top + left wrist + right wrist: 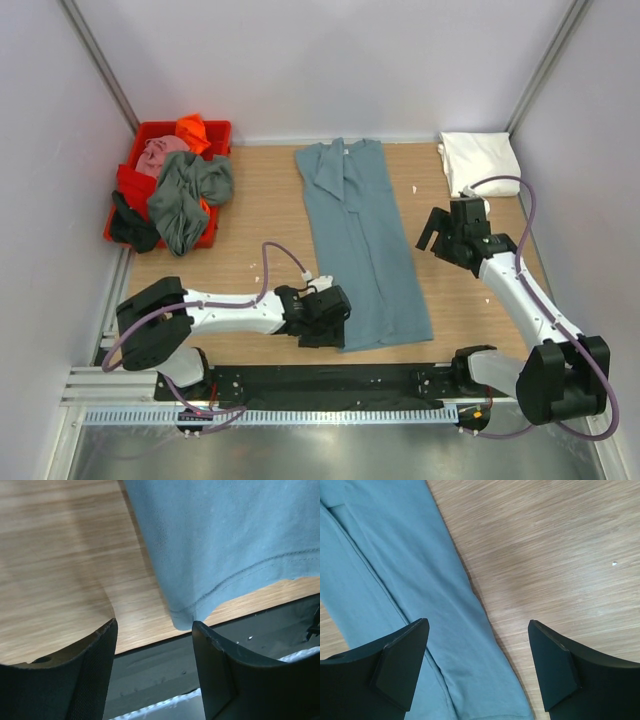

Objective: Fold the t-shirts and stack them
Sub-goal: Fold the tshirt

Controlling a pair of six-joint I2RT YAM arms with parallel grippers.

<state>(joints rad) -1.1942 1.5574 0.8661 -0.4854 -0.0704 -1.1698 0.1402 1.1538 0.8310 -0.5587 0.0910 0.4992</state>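
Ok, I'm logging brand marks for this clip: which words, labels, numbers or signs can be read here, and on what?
None: no word, number or sign can be read in any view.
The teal-blue t-shirt is plain cloth, with no print showing.
The folded white t-shirt and the red tub show no marking either.

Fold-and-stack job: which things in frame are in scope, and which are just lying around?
In scope: teal-blue t-shirt, laid out mid-table; white t-shirt, folded, far right corner; grey-green shirt, pink shirt and orange shirt, heaped in the red tub.
Lying about: red tub; white specks on the table.
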